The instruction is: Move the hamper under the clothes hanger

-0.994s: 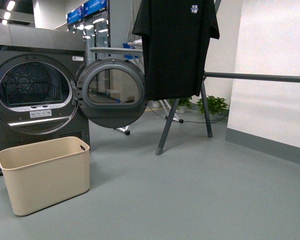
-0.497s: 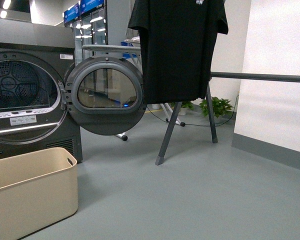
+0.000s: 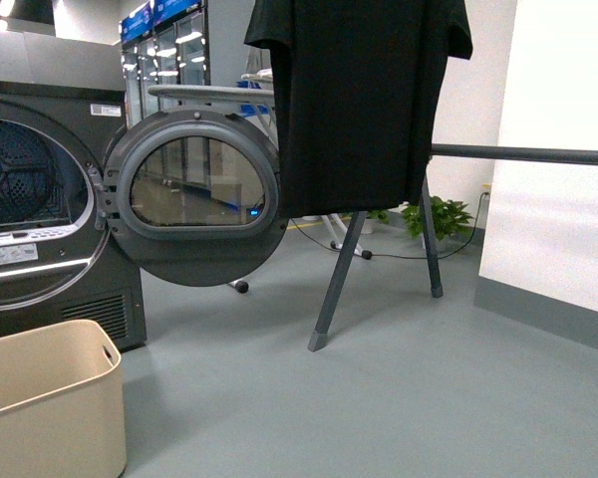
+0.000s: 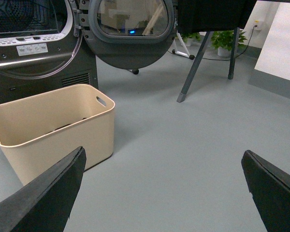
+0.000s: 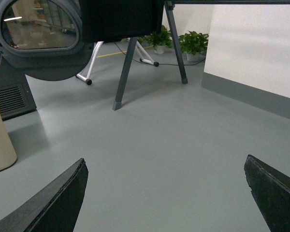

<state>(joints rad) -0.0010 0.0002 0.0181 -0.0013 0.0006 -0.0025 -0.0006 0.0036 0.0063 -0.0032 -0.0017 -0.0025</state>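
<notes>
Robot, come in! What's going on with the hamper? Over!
Open, empty: left gripper, right gripper. On floor by dryer: hamper, not under clothes hanger yet. Open dryer door juts out near the route.

hamper (image 3: 50, 408): smooth matt beige plastic | clothes hanger (image 3: 528, 154): matt metal | shirt (image 3: 359, 100): black cloth

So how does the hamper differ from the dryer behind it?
The hamper is beige, the dryer dark grey. The hamper is low and opens upward; the dryer stands taller and opens frontward, its door swung wide. Both sit on the floor.
</notes>
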